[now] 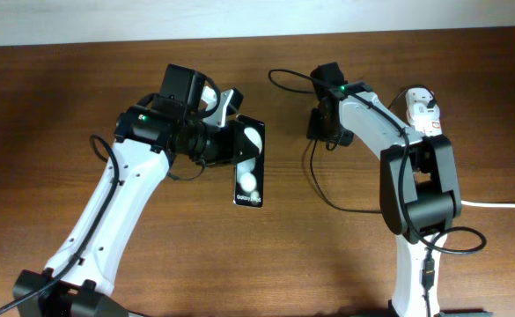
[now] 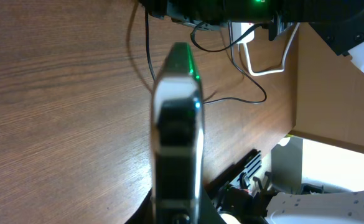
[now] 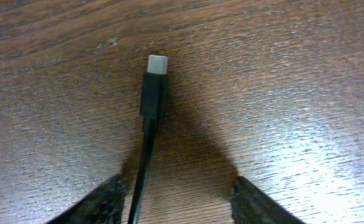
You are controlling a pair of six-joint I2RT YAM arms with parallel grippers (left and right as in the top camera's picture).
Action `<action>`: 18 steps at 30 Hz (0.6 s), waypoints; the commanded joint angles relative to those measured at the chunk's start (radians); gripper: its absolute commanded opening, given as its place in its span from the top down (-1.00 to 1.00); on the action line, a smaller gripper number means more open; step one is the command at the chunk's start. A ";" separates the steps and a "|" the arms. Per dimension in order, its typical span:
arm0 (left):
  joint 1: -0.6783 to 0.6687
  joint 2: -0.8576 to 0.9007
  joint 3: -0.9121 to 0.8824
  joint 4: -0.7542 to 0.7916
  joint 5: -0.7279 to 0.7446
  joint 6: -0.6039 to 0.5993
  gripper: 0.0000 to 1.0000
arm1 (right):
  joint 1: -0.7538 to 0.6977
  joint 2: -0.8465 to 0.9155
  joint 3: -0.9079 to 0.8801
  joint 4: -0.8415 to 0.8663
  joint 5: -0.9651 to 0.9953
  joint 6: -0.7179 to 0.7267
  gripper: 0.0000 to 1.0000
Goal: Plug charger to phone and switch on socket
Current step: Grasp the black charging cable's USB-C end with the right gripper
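The phone (image 1: 249, 164), black with two white round spots on its face, is held by one long side in my left gripper (image 1: 229, 145), which is shut on it. In the left wrist view the phone (image 2: 177, 118) shows edge-on above the wood. The charger's black cable (image 1: 314, 180) runs across the table, and its connector tip (image 3: 154, 84) lies flat on the wood. My right gripper (image 3: 178, 199) hovers open over the cable, which passes close to the left fingertip (image 3: 107, 202). The white socket (image 1: 426, 113) lies at the far right behind the right arm.
A thick white cord (image 1: 503, 204) leaves the socket toward the right edge and shows looped (image 2: 262, 70) in the left wrist view. The table (image 1: 55, 106) is dark brown wood. The table's edge (image 2: 294, 93) shows on the right of the left wrist view.
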State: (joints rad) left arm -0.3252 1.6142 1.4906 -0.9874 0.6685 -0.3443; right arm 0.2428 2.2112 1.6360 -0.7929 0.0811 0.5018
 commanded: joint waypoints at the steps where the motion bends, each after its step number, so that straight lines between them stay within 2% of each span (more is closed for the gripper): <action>1: -0.002 0.002 0.027 0.001 0.015 -0.010 1.00 | 0.021 0.060 -0.016 -0.002 -0.036 0.015 0.03; 5: -0.002 0.002 0.027 0.001 0.015 -0.010 1.00 | 0.026 0.086 -0.016 0.009 -0.035 0.015 0.34; 9: -0.002 0.002 0.027 0.001 0.015 -0.010 1.00 | 0.018 0.086 -0.016 0.042 -0.035 0.015 0.42; 11: -0.002 0.002 0.027 0.001 0.015 -0.010 1.00 | 0.017 0.086 -0.016 0.049 -0.035 0.015 0.54; 14: -0.002 0.002 0.027 0.001 0.015 -0.010 1.00 | 0.017 0.085 -0.016 0.045 -0.036 0.014 0.92; 18: -0.002 0.002 0.027 0.001 0.010 -0.010 1.00 | 0.017 0.053 0.027 -0.064 -0.105 -0.026 0.92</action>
State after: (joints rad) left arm -0.3252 1.6142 1.4906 -0.9874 0.6682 -0.3443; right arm 0.2569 2.2269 1.6558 -0.7902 0.0635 0.5159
